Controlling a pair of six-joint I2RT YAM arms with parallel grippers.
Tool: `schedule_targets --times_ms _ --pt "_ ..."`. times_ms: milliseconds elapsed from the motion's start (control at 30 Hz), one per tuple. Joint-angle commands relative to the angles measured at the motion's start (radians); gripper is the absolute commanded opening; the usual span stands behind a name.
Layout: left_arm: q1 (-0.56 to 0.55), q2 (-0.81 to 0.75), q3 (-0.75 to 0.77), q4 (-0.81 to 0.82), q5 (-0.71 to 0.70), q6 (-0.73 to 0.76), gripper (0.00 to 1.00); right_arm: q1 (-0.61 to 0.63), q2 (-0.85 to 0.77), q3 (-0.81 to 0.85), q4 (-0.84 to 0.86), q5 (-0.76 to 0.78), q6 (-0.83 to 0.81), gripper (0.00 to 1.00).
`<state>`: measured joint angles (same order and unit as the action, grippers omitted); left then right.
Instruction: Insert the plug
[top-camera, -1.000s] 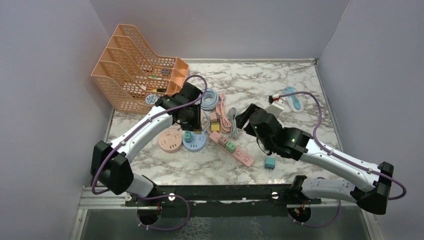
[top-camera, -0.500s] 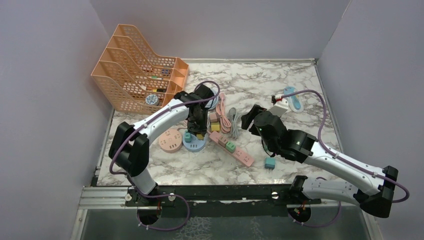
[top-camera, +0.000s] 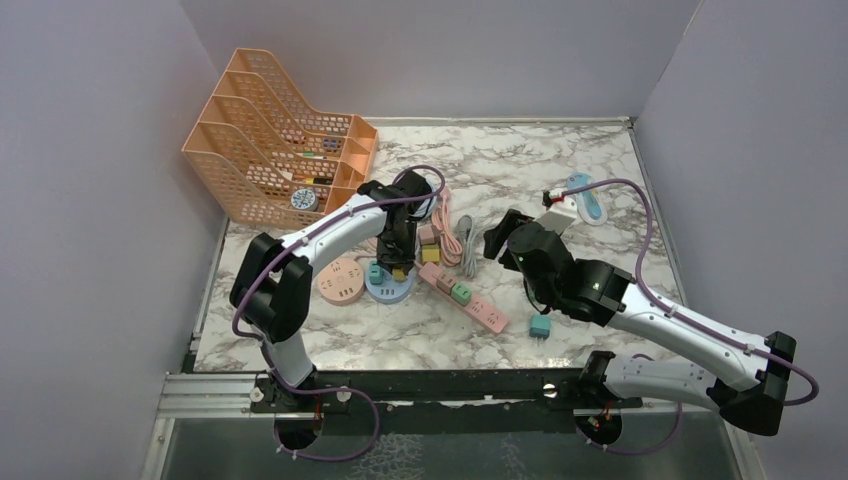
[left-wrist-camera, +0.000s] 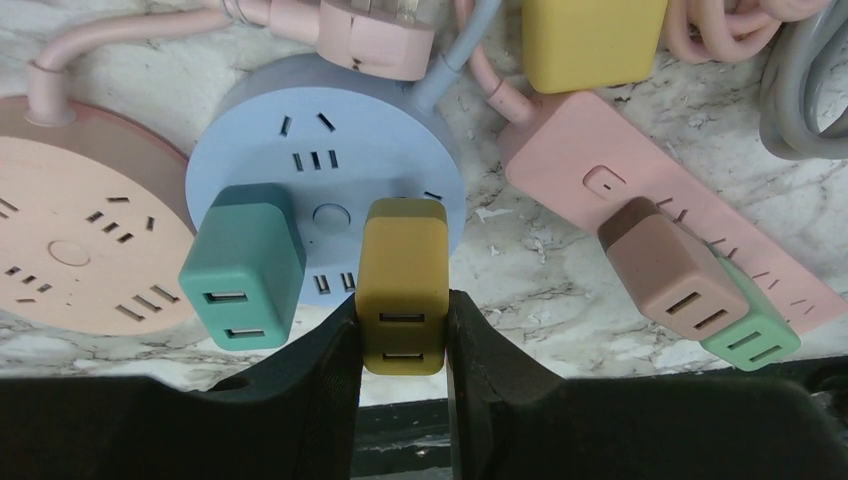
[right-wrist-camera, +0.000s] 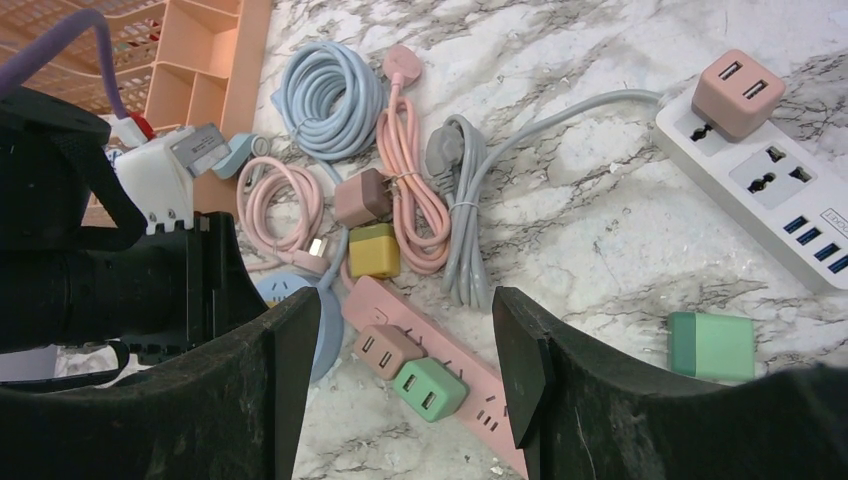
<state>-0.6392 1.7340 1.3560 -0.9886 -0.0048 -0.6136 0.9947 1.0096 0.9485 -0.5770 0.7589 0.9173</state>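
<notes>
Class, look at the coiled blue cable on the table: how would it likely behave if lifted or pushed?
Probably floppy: the blue cable lies in loose loops, so it would likely sag and unwind if lifted. It seems to run to the blue socket, so a pull might drag that along. Pushed, it should slide, not roll.

Soft, even, bright light falls from above. The marble table (top-camera: 500, 160) carries only faint, short shadows under the arms and no harsh glare. In the left wrist view the mustard plug (left-wrist-camera: 403, 260) in the left hand (left-wrist-camera: 403, 320) and all ahead of it are sharp, while the black fingers (left-wrist-camera: 300, 400) sink into featureless dark. Ahead of the right hand (right-wrist-camera: 400, 330) the picture is crisp, lines bow slightly at the edges, and the coiled cables (right-wrist-camera: 330, 95) cast soft shadows.
</notes>
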Motion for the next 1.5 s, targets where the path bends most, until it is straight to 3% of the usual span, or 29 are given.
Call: schedule_targets --times_ms 0,967,1467 --pt "-0.004 0.021 0.023 -0.009 -0.023 0.013 0.0 0.001 -0.012 -0.003 -0.003 0.04 -0.011 0.64" --pt "-0.004 -0.01 -0.047 0.015 -0.177 -0.075 0.0 0.002 -0.022 -0.019 -0.007 0.04 -0.004 0.63" --pt "-0.007 0.005 -0.125 0.112 -0.101 -0.091 0.0 0.002 -0.023 -0.025 -0.006 0.031 0.0 0.63"
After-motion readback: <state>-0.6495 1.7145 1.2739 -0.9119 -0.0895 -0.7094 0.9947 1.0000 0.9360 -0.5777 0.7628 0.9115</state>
